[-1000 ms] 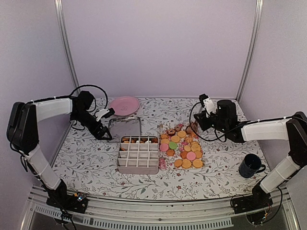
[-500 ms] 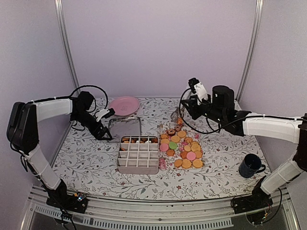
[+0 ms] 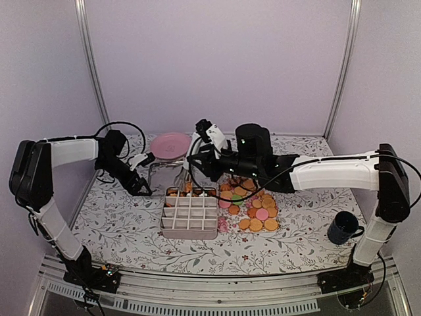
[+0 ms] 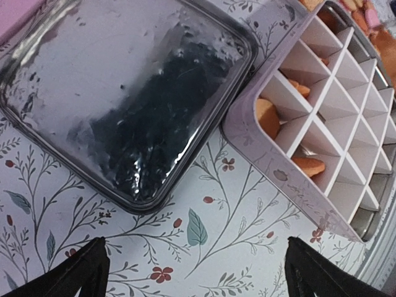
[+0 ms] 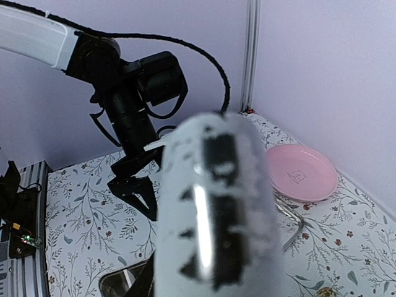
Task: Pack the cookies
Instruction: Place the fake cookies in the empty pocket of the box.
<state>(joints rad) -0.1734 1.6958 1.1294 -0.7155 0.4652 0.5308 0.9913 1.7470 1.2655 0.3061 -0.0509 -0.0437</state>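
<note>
The cookies (image 3: 253, 201), mostly golden-orange with a few pink and one green, lie in a pile right of the white grid box (image 3: 189, 234). Its back row holds a few cookies (image 4: 267, 117). My right gripper (image 3: 186, 176) hangs over that back row; it holds tongs, and an orange cookie seems pinched in their tips, though it is small and partly hidden. In the right wrist view the tongs' blurred white handle (image 5: 213, 216) fills the middle and hides the jaws. My left gripper (image 4: 195, 272) is open and empty, low over the cloth at the box's far left corner (image 3: 141, 186).
A clear plastic lid (image 3: 170, 174) lies behind the box, also in the left wrist view (image 4: 124, 105). A pink plate (image 3: 170, 145) stands at the back; it shows in the right wrist view (image 5: 301, 173). A dark mug (image 3: 343, 228) stands at the right.
My right arm has swung left from the cookie pile to above the box's back row. My left gripper has hardly moved.
</note>
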